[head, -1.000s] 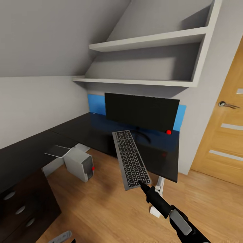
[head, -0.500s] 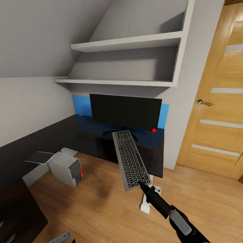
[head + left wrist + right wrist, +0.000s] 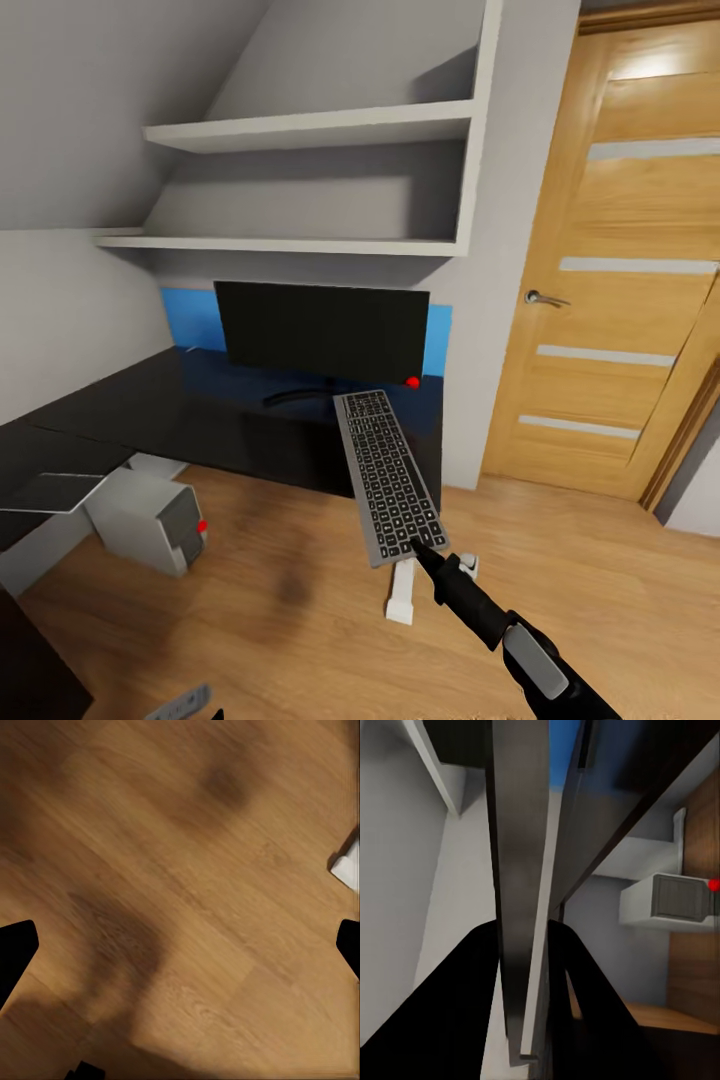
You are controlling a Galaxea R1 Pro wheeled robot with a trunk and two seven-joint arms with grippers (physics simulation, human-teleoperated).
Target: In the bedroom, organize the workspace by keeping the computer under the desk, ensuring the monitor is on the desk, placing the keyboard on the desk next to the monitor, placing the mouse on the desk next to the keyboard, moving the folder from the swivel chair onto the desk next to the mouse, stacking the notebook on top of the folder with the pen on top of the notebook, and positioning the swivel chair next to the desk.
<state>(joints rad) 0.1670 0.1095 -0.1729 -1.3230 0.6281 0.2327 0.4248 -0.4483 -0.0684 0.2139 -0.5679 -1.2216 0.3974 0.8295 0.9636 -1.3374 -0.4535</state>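
Observation:
My right gripper is shut on the near end of the slim grey keyboard, holding it in the air in front of the desk. In the right wrist view the keyboard runs edge-on between the black fingers. The black monitor stands on the glossy black desk. Beneath the desk, the light-grey computer sits on the floor. My left gripper is open over bare wood floor, its fingertips far apart.
An oak door is at the right. Two white wall shelves hang above the monitor, with a blue panel behind it. A white desk leg stands on the plank floor just past the keyboard.
The view has swung to the right, so desk, monitor and computer sit further left in the picture and more of the door shows. The keyboard stays held in my right gripper.

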